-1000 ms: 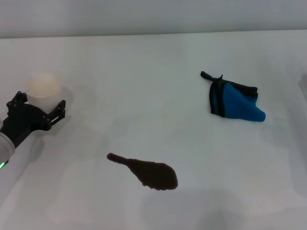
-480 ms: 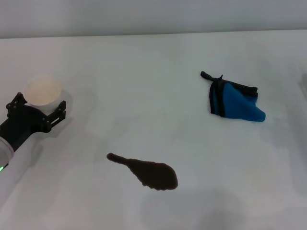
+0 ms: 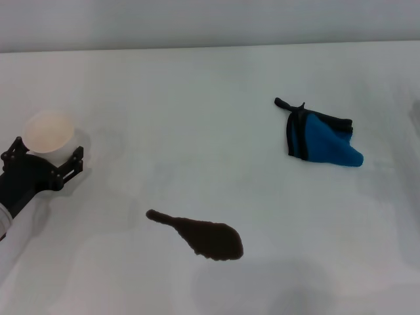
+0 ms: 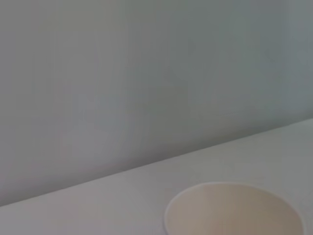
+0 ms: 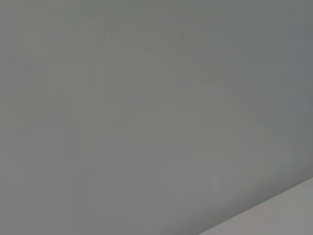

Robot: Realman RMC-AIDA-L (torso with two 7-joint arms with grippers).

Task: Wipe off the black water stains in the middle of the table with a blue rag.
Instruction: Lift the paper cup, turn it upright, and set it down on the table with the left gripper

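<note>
Light: bright, even, diffuse from above.
Shadows: faint, soft beside the paper cup (image 3: 48, 132) and blue rag (image 3: 321, 138).
Glare: mild on the table (image 3: 210, 98).
Focus: wrist views soft, hazy.

The left claw (image 3: 44, 164) is matte black, built of angular linked bars with small round pivot joints, on a chunky black body. Behind it, the forearm is a smooth white cylinder.
</note>
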